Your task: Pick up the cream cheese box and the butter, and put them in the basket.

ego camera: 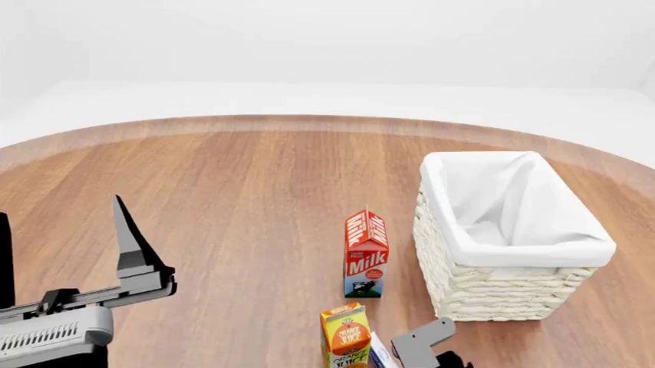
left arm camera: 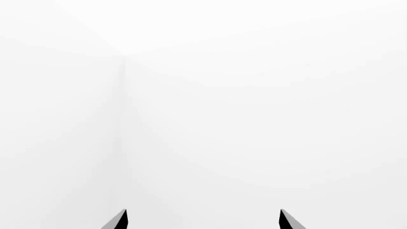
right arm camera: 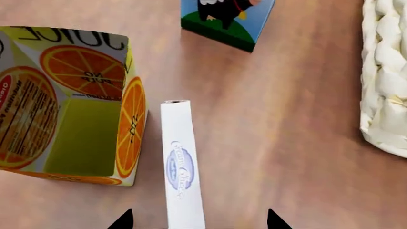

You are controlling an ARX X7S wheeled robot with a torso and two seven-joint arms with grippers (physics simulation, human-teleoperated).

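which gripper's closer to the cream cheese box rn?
Right. The right gripper hangs directly over the cream cheese box, jaws open on either side of it. The left gripper is far off across the table, its wrist camera seeing only blank white.

Bright, even, diffuse render light, source can't be told. Sharp all over, no blur, no edge distortion. Left wrist view nearly blown out white, only a faint grey seam. Table (ego camera: 235, 207) shows a soft sheen, shadows barely there: faint shading just beside the milk carton (ego camera: 366, 253) base.
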